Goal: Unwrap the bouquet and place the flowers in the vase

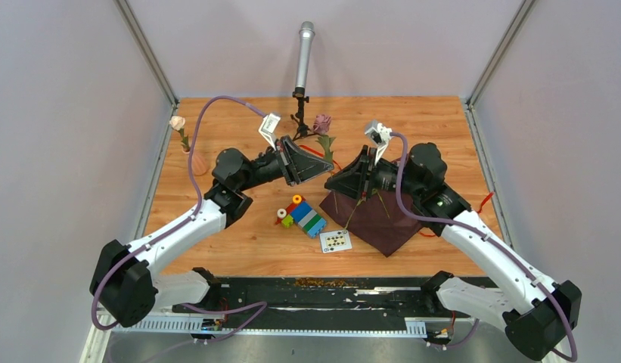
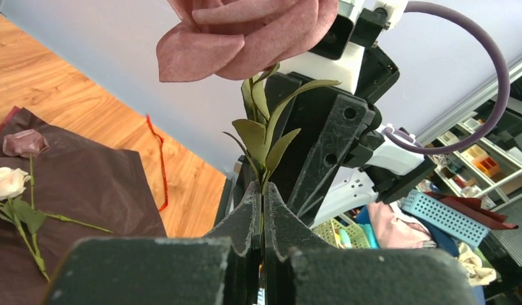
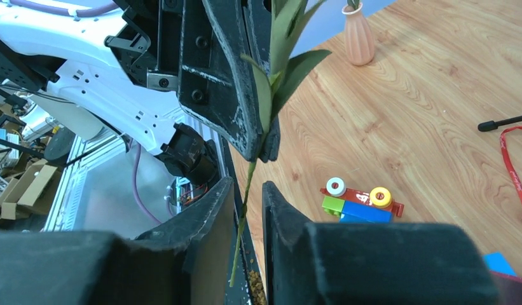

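Observation:
My left gripper [image 2: 262, 197] is shut on the green stem of a dusty purple rose [image 2: 245, 32], held upright above the table. In the top view that rose [image 1: 321, 122] stands between my left gripper [image 1: 324, 166] and right gripper [image 1: 333, 184]. My right gripper [image 3: 247, 190] is slightly open around the lower stem [image 3: 242, 216], which hangs free in the gap. The bouquet's maroon paper [image 1: 383, 223] lies spread flat; a cream rose [image 2: 7, 181] and a purple rose [image 2: 26, 143] lie on it. The salmon vase [image 1: 197, 162] at the left holds a cream rose [image 1: 177, 122].
Coloured toy blocks [image 1: 302, 215] lie to the left of the paper, and a small dotted card [image 1: 336, 240] by its front-left edge. A grey microphone [image 1: 303, 53] on a tripod stands at the back centre. Red ribbon [image 1: 485, 201] trails at the right edge, and another piece [image 2: 157, 159] lies beside the paper.

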